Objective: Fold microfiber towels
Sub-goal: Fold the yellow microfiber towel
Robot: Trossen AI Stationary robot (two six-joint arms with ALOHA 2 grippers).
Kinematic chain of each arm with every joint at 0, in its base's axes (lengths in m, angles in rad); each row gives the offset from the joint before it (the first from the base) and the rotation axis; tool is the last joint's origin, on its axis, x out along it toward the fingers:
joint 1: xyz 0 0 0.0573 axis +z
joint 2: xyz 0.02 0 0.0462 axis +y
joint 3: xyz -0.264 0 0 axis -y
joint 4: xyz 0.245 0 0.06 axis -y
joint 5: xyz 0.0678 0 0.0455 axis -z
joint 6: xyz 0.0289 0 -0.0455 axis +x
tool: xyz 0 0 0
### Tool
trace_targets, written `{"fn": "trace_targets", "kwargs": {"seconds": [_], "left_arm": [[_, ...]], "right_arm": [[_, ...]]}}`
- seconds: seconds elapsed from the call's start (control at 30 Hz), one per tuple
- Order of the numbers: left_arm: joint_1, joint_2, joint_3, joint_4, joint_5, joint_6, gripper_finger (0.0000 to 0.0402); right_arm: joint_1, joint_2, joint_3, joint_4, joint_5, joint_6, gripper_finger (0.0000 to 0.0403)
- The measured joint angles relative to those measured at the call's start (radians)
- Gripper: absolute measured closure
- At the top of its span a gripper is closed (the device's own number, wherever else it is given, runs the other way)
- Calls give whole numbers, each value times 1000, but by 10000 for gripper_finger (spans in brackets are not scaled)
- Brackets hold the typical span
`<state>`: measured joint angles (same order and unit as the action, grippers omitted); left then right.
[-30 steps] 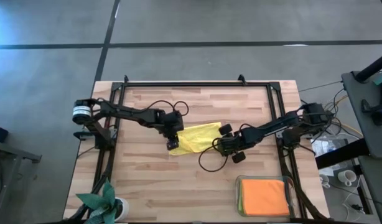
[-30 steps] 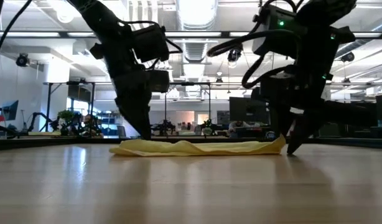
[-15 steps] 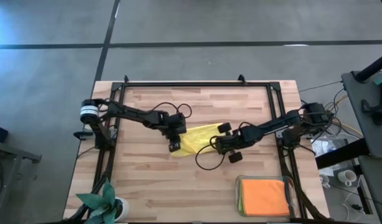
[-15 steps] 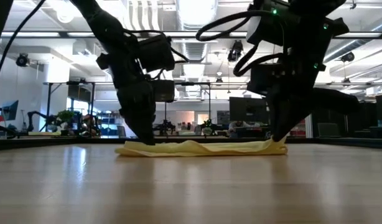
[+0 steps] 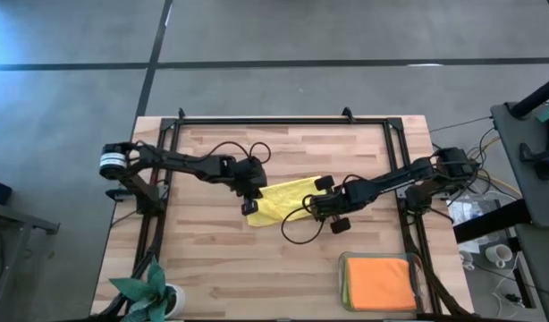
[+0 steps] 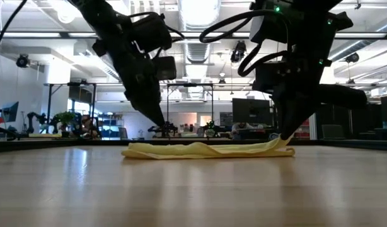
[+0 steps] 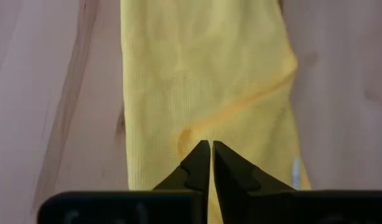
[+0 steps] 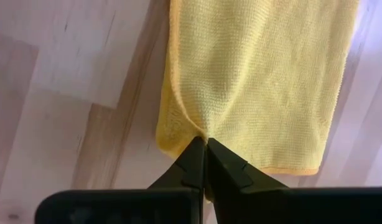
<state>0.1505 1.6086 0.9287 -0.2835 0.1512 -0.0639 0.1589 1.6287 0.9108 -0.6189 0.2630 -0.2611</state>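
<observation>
1. The yellow towel [image 5: 282,200] is lying flat in the middle of the desk [image 5: 212,259], slightly rumpled, between both arms.
2. The left hand [image 5: 249,207] is sitting above the towel's left end, fingers pinched fully together on nothing; the left wrist view is showing the fabric lying below the empty tips.
3. The right hand [image 5: 312,207] is pinching the opposite end, fingers fully closed on the hem near a corner; in the low view that end is rising slightly off the wood under it.
4. Judging by this, only the right end is being held, so the cloth can't yet be carried over in one even fold without dragging on one side.
5. The next fold is looking not yet made; the towel is lying loosely doubled over.
6. The tray [image 5: 411,265] at the near right corner is holding an orange towel [image 5: 378,283] on a green one [image 5: 347,288], probably the finished stack, parked well apart from the working spot.
7. A plant [image 5: 142,288] is standing at the near left corner, out of the way.
8. Risk, as I am judging it: the right pinch is catching very little cloth and may slip.
</observation>
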Motion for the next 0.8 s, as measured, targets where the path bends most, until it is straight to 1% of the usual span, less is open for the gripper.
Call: {"fn": "trace_targets", "kwargs": {"seconds": [0.07,0.17,0.3,0.43,0.6,0.8], "left_arm": [[0,23,0,36,-3,19,393],[-2,64,0,78,-4,99,373],[-3,101,5,98,-17,132,327],[-2,104,2,94,-27,133,291],[-2,113,0,98,-89,131,281],[-6,113,-2,102,-88,150,281]], "right_arm": [[0,0,0,0,0,0,394],[0,0,0,2,0,22,394],[0,0,-1,-7,0,59,394],[0,-1,-2,-7,-2,74,394],[0,-1,-2,-4,-4,56,394],[0,-1,-2,-4,-5,61,394]]}}
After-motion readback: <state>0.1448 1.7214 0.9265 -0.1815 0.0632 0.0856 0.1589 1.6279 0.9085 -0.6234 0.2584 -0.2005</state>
